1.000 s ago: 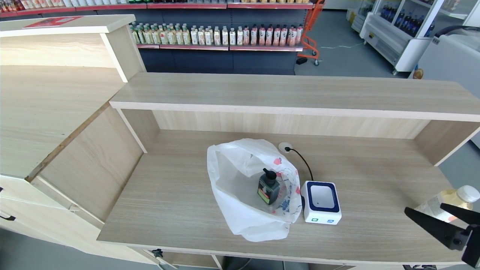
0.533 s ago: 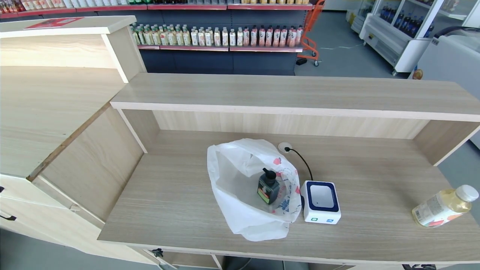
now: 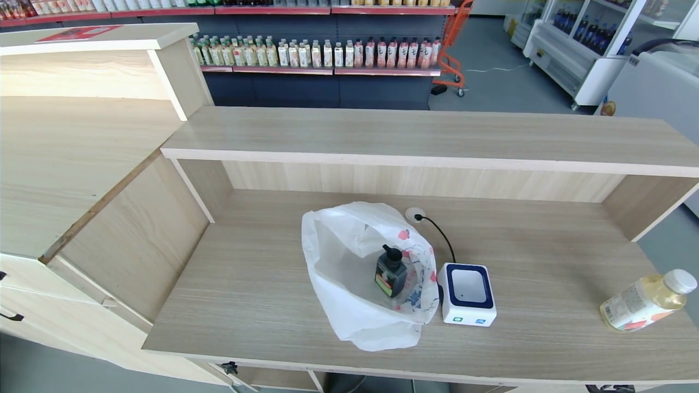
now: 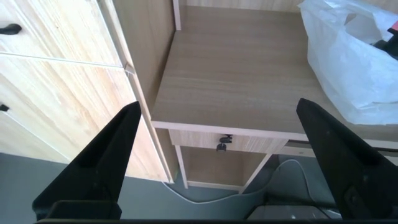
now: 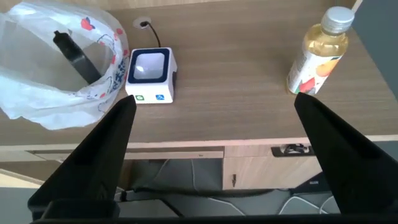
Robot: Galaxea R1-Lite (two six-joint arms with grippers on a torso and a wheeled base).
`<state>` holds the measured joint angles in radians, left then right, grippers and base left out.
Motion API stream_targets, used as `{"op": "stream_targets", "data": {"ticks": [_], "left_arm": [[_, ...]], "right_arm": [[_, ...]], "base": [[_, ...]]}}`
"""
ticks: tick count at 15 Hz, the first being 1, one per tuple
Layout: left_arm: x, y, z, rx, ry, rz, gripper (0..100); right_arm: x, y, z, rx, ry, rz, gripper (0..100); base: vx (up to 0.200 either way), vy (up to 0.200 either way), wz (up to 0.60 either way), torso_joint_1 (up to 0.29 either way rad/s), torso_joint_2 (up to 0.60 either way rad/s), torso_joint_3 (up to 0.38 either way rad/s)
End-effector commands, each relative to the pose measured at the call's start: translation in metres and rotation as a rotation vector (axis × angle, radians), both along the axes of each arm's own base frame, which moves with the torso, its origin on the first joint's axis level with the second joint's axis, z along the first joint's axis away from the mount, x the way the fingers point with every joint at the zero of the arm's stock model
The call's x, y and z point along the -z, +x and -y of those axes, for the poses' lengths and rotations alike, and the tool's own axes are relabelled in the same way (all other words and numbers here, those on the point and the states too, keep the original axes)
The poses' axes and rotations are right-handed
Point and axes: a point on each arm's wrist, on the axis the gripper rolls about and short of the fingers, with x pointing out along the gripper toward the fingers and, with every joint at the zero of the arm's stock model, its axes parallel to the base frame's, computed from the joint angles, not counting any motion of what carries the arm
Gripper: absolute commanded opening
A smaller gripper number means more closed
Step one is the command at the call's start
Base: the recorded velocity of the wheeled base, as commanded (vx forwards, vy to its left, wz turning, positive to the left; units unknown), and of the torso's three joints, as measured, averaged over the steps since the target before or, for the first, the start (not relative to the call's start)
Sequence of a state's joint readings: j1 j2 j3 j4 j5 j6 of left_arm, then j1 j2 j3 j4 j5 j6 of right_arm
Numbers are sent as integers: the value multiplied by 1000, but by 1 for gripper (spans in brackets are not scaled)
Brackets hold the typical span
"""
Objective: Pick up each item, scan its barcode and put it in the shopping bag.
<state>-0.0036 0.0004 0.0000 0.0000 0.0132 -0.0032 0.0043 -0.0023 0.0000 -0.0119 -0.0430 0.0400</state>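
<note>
The bottle (image 3: 647, 301) sits at the far right end of the counter (image 3: 546, 262), well apart from the scanner (image 3: 468, 293) and the bag (image 3: 349, 322), so I judge my right arm much the nearer. From the right claw (image 5: 214, 102) it lies ahead, past the counter's near edge. It looks to be standing upright, cap on top. That claw is spread wide, holding and touching nothing. The left claw (image 4: 219, 104) is equally wide and empty, off the counter's left corner, near the bag.
</note>
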Motion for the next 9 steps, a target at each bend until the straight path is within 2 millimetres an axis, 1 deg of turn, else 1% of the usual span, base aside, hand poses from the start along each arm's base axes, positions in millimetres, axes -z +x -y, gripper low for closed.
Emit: {"op": "stream_targets", "data": {"ticks": [1,9], "left_arm": [[0,0,0,-1,3,0,100],[0,0,0,-3,5,0,100]], "right_arm": [[0,0,0,0,0,-2,100],[0,0,0,0,0,-2,100]], "base": [[0,-200,0,-2,2,12],[0,-200,0,4,5,-1]]}}
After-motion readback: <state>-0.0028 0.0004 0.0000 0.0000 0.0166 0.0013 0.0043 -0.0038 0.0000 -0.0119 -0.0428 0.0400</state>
